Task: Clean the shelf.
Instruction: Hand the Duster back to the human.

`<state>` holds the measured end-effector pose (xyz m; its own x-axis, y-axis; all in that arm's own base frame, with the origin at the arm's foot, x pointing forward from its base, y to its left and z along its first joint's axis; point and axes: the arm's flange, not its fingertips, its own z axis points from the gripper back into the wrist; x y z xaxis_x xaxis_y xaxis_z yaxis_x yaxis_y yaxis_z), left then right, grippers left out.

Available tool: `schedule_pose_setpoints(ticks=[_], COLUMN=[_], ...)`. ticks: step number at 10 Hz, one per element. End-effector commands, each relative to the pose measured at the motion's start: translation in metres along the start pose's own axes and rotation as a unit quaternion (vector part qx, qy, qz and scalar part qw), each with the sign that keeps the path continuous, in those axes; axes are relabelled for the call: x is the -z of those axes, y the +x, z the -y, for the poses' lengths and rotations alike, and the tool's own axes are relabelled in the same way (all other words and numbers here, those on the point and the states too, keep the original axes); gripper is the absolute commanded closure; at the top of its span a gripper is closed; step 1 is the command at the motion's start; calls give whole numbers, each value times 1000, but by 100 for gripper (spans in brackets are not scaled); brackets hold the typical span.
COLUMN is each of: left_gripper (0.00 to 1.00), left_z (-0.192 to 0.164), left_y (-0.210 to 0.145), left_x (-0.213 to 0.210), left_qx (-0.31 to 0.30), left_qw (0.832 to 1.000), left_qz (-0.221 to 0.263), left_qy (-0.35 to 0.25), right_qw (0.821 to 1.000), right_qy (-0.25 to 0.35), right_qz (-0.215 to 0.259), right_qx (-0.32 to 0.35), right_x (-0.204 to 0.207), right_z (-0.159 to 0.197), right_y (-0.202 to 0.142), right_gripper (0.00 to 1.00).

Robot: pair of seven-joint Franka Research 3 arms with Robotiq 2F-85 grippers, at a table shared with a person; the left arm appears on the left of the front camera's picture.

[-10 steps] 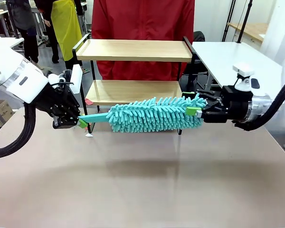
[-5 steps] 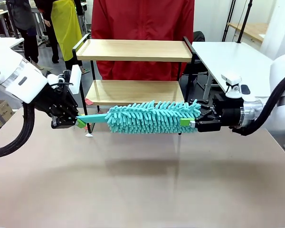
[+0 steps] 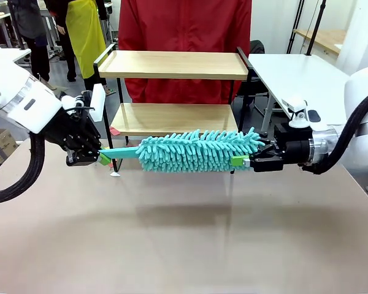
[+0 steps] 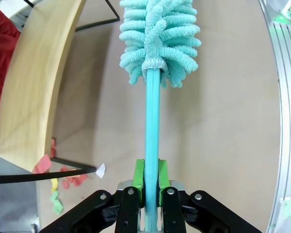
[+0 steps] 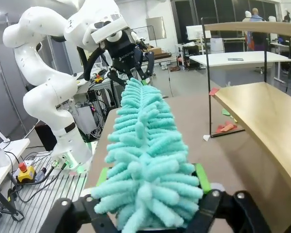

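Note:
A teal fluffy duster [image 3: 196, 150] hangs level above the brown table, in front of the shelf [image 3: 172, 64], a two-tier rack with wooden boards in a black frame. My left gripper [image 3: 101, 158] is shut on the duster's flat teal handle [image 4: 152, 121], which sits between the green pads [image 4: 139, 174]. My right gripper [image 3: 239, 160] is closing on the fluffy far end of the duster [image 5: 145, 145], with a green pad [image 5: 202, 178] on each side. The right wrist view shows the shelf's lower board [image 5: 262, 116] to the right of the duster.
A person in a red top [image 3: 184, 24] stands right behind the shelf. A white table [image 3: 300, 73] adjoins on the right. Coloured paper scraps [image 4: 63, 177] lie by the shelf's foot. The brown table [image 3: 184, 245] in front is bare.
My right gripper has slid left onto the duster's fluffy end and its fingers are closing on it. The left arm and the duster have hardly moved.

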<state>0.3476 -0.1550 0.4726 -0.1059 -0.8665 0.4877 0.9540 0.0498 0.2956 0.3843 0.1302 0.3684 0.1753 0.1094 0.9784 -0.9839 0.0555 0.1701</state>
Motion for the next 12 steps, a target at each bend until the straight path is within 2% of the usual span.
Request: schedule_pose_setpoints(ticks=[1, 2, 5, 6, 10, 11, 12], left_gripper=[87, 87, 87, 87, 87, 87, 79], left_z=[-1, -1, -1, -1, -1, -1, 1], left_y=[1, 1, 1, 1, 1, 1, -1], left_x=[0, 0, 0, 0, 0, 0, 0], left_qx=[0, 0, 0, 0, 0, 0, -1], left_qw=[1000, 1000, 1000, 1000, 1000, 1000, 1000], left_qz=[11, 11, 11, 11, 11, 11, -1], left_qy=[-1, -1, -1, -1, -1, -1, -4], right_qw=[1000, 1000, 999, 999, 998, 995, 994], right_qy=[22, 26, 34, 40, 57, 92, 97], right_qz=[1, 7, 11, 7, 3, 11, 31], right_qx=[-5, -4, -4, -5, -31, -30, -49], right_x=[3, 1, 0, 0, 4, 6, 8], right_z=[1, 1, 2, 2, 0, -1, 1], right_y=[7, 9, 7, 6, 7, 7, 7], right_gripper=[77, 100, 97, 100, 100, 100, 100])
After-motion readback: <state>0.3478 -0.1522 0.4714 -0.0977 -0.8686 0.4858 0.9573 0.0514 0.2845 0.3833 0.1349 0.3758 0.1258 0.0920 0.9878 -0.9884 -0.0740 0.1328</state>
